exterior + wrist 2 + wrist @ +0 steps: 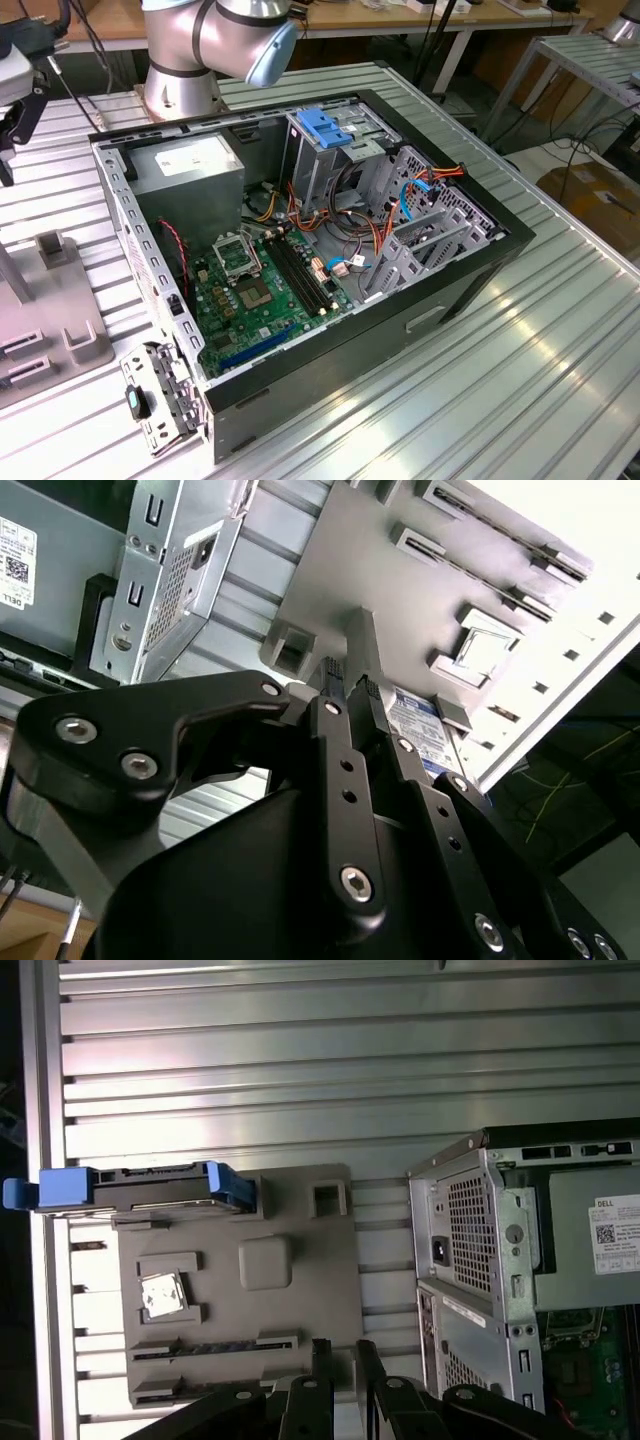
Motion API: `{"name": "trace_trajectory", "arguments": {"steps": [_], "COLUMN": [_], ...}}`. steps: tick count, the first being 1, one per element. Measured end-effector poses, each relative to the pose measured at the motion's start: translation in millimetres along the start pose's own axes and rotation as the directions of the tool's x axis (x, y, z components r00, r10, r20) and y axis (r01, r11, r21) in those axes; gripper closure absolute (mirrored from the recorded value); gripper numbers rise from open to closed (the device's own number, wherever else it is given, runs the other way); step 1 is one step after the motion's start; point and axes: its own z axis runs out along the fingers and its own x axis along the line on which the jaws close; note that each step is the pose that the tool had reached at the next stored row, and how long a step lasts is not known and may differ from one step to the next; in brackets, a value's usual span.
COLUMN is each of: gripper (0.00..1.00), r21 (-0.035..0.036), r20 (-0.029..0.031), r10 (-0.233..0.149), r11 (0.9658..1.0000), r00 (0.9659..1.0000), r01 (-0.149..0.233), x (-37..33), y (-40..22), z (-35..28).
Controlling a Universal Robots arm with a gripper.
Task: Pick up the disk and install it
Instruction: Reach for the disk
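In the exterior view, the open computer case (pixel 300 250) sits beside the grey tray (pixel 60 340). In the second wrist view, the gripper (pixel 352 688) is slightly parted and empty, and the disk (pixel 415 725) lies beyond its fingertips. In the first wrist view, the disk stands on edge ahead of the gripper, long axis along the table (pixel 300 1060) ribs. The fingers are best squared across its thin sides.

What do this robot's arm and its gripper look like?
The arm is built of thick silver-grey cylinders, with a rounded pale-blue cap on one joint. The gripper is matte black, made of angular linked bars studded with silver screw heads.
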Motion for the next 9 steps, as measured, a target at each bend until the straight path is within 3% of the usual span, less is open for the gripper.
{"name": "trace_trajectory", "arguments": {"steps": [9], "gripper": [0.76], "r21": [0.0], "r20": [0.0], "r10": [0.0], "r11": [1.0], "r00": [1.0], "r01": [0.0], "x": [12.0], "y": [-0.8], "z": [-0.3]}}
